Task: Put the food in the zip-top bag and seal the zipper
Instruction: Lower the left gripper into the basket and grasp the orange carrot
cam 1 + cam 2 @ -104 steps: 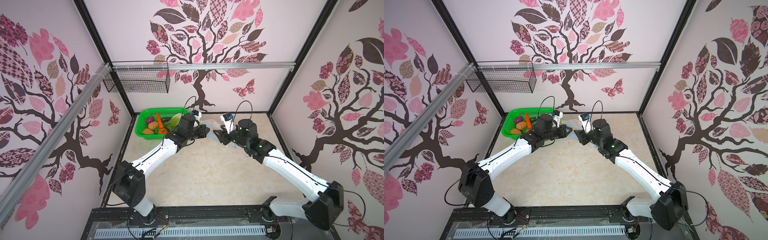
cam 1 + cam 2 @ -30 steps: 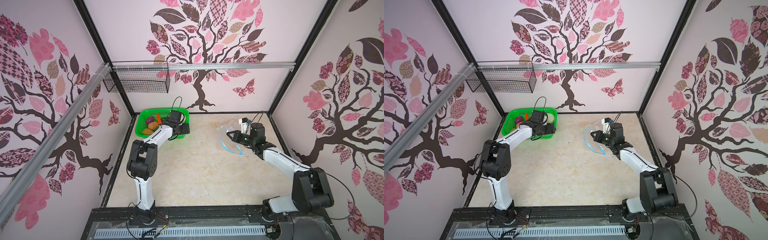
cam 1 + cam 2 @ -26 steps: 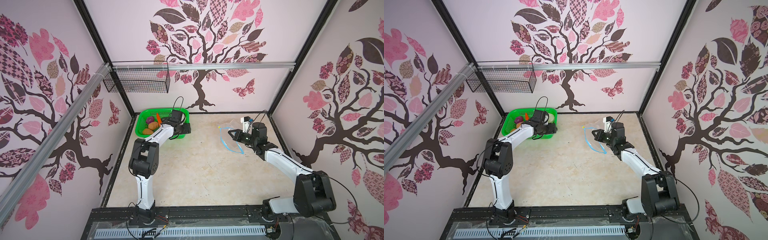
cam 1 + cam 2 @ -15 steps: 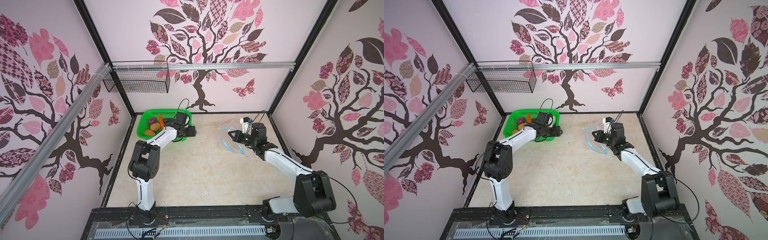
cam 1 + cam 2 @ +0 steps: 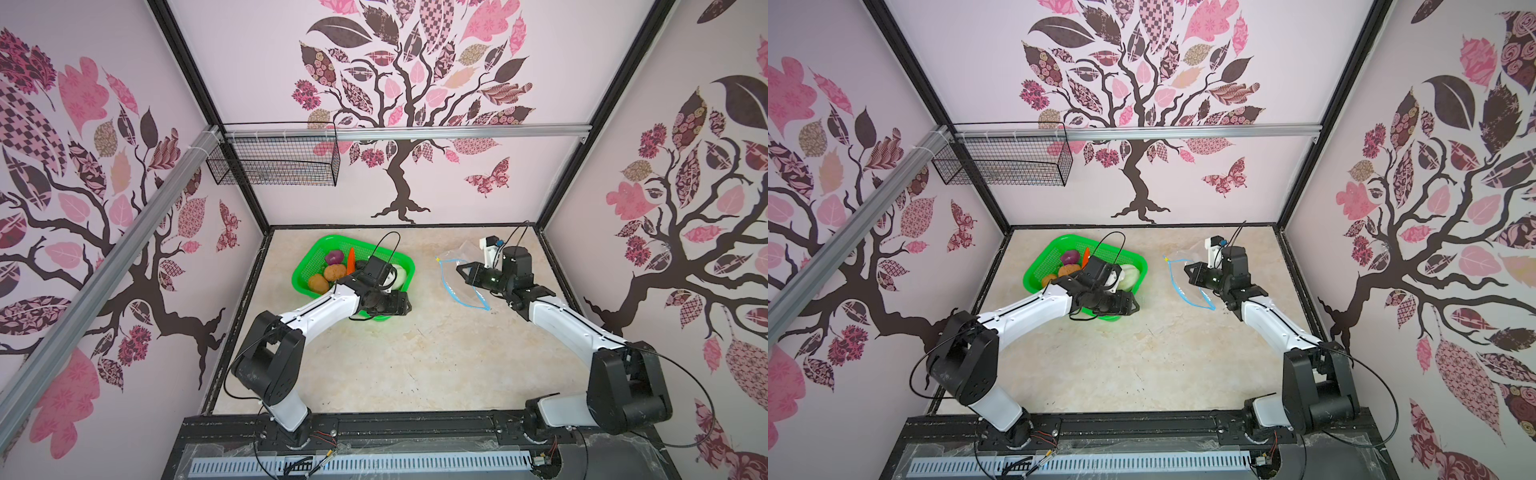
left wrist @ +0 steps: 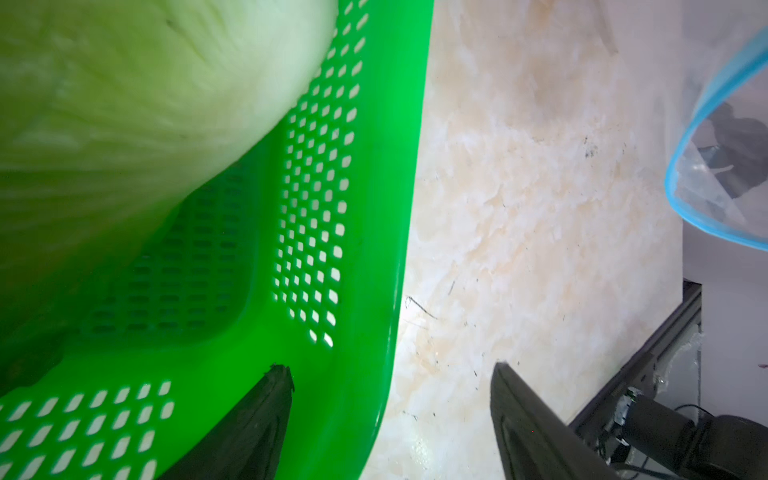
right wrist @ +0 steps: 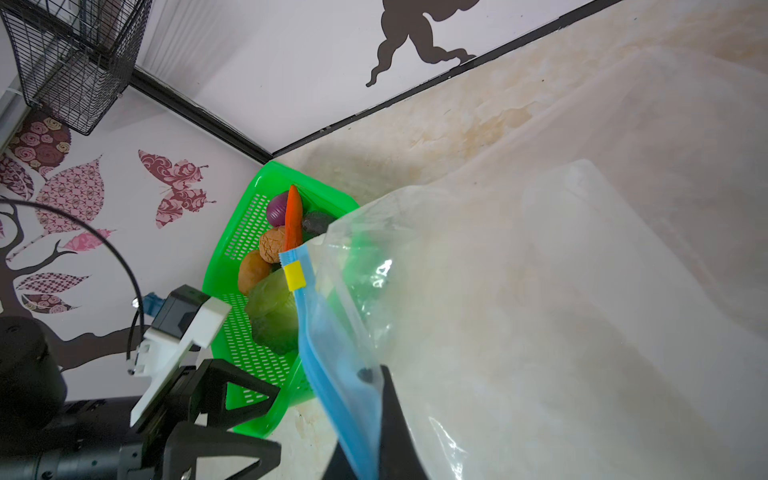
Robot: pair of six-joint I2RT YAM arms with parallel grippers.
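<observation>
The food lies in a green basket (image 5: pixel 306 266) (image 5: pixel 1038 270): pale cabbage (image 5: pixel 400 275) (image 6: pixel 145 104), carrot (image 5: pixel 351 258) (image 7: pixel 293 220), purple onion (image 5: pixel 334 257) (image 7: pixel 277 208) and potatoes (image 5: pixel 335 272) (image 7: pixel 252 270). My left gripper (image 5: pixel 402 306) (image 5: pixel 1130 308) (image 6: pixel 390 374) is open astride the basket's near right rim (image 6: pixel 374 270), one finger inside and one outside. My right gripper (image 5: pixel 460 268) (image 5: pixel 1188 268) (image 7: pixel 365 399) is shut on the zipper (image 7: pixel 324 353) of the zip-top bag (image 5: pixel 465 253) (image 7: pixel 540 311), holding the mouth up toward the basket. A yellow tab (image 7: pixel 294 276) sits at the strip's end.
A black wire basket (image 5: pixel 274 162) hangs on the back wall at the left. Walls close in the marble floor (image 5: pixel 395 365) on three sides, and a black rail (image 5: pixel 415 428) runs along the front edge.
The green basket has slid right and forward toward the bag, with my left gripper astride its rim. My right gripper has closed on the bag's mouth and moved down and to the right.
</observation>
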